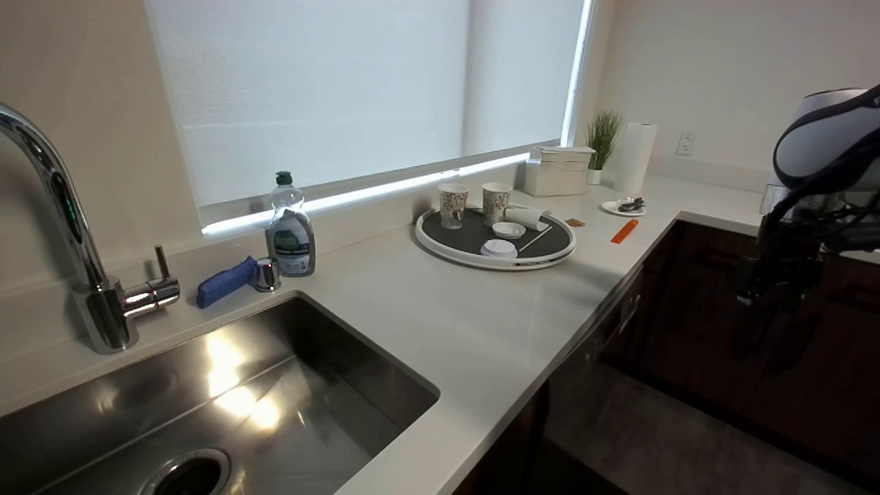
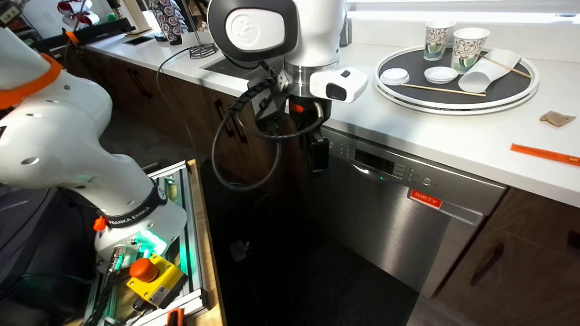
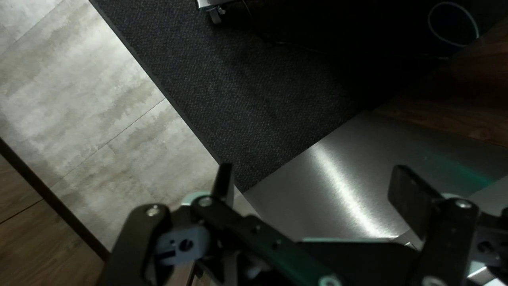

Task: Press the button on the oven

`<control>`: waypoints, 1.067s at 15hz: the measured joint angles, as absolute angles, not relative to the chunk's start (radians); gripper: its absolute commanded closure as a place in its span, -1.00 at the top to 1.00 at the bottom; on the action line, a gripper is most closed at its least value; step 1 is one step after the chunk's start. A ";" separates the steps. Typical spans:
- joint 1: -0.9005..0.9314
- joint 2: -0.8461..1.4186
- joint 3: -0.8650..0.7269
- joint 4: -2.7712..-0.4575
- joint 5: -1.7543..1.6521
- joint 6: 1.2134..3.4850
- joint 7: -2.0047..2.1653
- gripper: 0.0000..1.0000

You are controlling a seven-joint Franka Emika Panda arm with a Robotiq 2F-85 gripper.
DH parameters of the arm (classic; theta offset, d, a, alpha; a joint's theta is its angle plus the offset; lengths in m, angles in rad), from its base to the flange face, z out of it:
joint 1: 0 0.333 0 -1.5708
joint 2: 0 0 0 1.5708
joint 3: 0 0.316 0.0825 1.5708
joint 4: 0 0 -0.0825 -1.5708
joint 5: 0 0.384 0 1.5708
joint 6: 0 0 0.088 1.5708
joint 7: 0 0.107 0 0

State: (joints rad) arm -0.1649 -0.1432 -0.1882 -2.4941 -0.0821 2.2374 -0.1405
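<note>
A stainless steel appliance with a red DIRTY label, which looks like a dishwasher (image 2: 362,222), stands under the counter. Its top panel carries a dark display, small buttons (image 2: 398,170) and a round button (image 2: 427,181) at the right. My gripper (image 2: 318,158) hangs pointing down in front of the panel's left end, below counter height; I cannot tell the exact gap. In the wrist view my gripper (image 3: 313,178) has its fingers wide apart with nothing between them. The steel front (image 3: 293,190) shows beyond them; the buttons are out of sight there. My gripper also shows dark in an exterior view (image 1: 777,282).
The white counter edge (image 2: 435,158) overhangs the panel. A round tray (image 2: 457,108) with paper cups and lids and an orange strip (image 2: 546,154) lie on the counter. A cable loop (image 2: 215,158) hangs beside the gripper. A sink (image 1: 302,385) is farther along.
</note>
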 measured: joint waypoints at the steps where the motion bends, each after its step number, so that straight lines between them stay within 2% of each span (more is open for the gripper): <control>1: -0.165 -0.142 -0.186 -2.495 -0.103 2.252 -0.161 1.00; 5: -0.165 -0.103 -0.192 -2.506 -0.138 2.420 -0.329 1.00; 9: -0.165 -0.021 -0.209 -2.516 0.020 2.589 -0.613 1.00; 16: -0.179 0.127 -0.197 -2.453 0.257 2.616 -0.912 1.00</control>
State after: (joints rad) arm -0.1790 0.1266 -0.1972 -2.4525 0.2574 2.6162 -0.9123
